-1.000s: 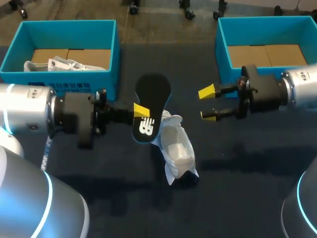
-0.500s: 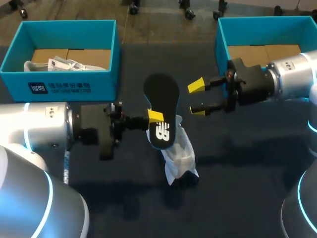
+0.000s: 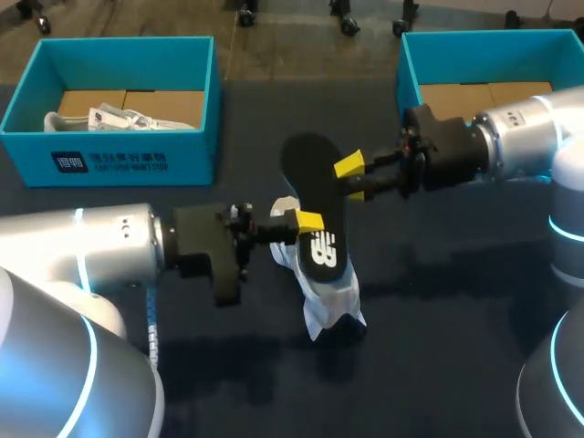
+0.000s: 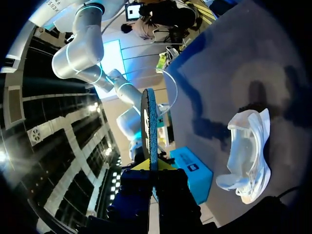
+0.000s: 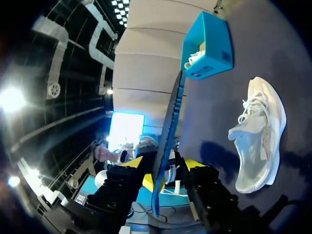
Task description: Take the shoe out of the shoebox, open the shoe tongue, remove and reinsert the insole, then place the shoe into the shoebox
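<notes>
On the tabletop (image 3: 456,301), everything I place takes the shoe as its mark. The left shoebox (image 3: 114,164) stands well off behind the shoe on my left, with something white lying in it. The right shoebox (image 3: 408,78) stands well off behind it on my right, showing only its cardboard floor. The shoe (image 3: 328,285) itself is white and stands on its sole out on the cloth, touched by neither hand, with its mouth gaping.

The insole (image 3: 315,205) is black and out of the shoe. It is held in the air just above and behind it, with its lower end hanging over the shoe's near part. My left hand (image 3: 308,224) comes in beside the shoe and is clamped on the insole's lower end. My right hand (image 3: 351,178) sits above the shoe at the insole's upper part. Its fingers are apart, one on each side of the thin edge, and as far as I can see neither is pressing on it.

I judge the removal done and the putting-back about to start. Next I would close my right hand on the insole or draw it clear. I would then tip the insole toe-first toward the shoe's mouth. The shoe stands loose on its sole and will likely slide, so one hand should steady it.
</notes>
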You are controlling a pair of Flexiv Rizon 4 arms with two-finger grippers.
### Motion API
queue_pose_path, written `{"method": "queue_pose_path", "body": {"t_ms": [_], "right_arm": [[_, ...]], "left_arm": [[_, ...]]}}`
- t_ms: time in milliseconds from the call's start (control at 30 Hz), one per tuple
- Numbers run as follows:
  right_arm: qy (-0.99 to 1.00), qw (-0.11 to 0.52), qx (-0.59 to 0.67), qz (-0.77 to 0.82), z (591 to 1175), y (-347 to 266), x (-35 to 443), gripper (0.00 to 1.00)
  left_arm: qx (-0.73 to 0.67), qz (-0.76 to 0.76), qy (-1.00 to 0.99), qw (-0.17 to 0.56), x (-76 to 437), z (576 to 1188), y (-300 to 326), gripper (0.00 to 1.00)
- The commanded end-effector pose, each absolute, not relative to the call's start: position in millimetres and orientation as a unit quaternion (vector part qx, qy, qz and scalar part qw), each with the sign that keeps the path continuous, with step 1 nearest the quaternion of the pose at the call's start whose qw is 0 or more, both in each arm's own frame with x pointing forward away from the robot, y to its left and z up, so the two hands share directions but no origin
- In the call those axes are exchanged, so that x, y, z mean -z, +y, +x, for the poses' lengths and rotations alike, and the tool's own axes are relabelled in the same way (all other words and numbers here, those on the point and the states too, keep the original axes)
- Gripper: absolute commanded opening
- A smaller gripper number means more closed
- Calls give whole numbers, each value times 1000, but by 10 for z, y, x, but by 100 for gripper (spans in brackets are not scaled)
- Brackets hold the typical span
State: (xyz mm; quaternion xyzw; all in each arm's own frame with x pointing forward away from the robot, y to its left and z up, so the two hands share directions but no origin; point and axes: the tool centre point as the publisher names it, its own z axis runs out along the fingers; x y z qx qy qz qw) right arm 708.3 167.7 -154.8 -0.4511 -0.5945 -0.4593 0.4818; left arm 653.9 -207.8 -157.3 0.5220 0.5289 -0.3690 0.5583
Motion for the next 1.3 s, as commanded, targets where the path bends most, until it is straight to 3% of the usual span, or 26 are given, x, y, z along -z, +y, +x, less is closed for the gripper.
{"method": "queue_pose_path", "body": {"t_ms": [33, 300, 467, 667, 700, 733, 767, 800, 1300], "right_arm": [[-595, 484, 461, -446, 7121, 1733, 1577, 41], [-595, 487, 464, -441, 7138, 1759, 1585, 22], [-595, 486, 467, -437, 7151, 1781, 1578, 0], [-595, 484, 467, -440, 7138, 1782, 1587, 0], [-593, 484, 468, -441, 7137, 1776, 1596, 0], [-593, 484, 468, -442, 7137, 1772, 1601, 0], [-592, 484, 468, -443, 7138, 1761, 1609, 0], [-591, 484, 468, -444, 7140, 1752, 1615, 0], [-587, 482, 462, -458, 7169, 1610, 1681, 0]], "left_arm": [[365, 519, 531, 562, 1612, 6565, -2258, 0], [361, 516, 532, 566, 1651, 6577, -2305, 0], [362, 520, 529, 565, 1671, 6563, -2353, 0], [370, 511, 540, 557, 1677, 6580, -2347, 0], [371, 510, 542, 555, 1672, 6578, -2333, 12], [372, 508, 543, 555, 1665, 6576, -2318, 31], [373, 506, 546, 553, 1654, 6575, -2296, 60], [375, 505, 552, 548, 1642, 6572, -2261, 100], [351, 543, 592, 481, 1672, 6692, -1834, 100]]}}
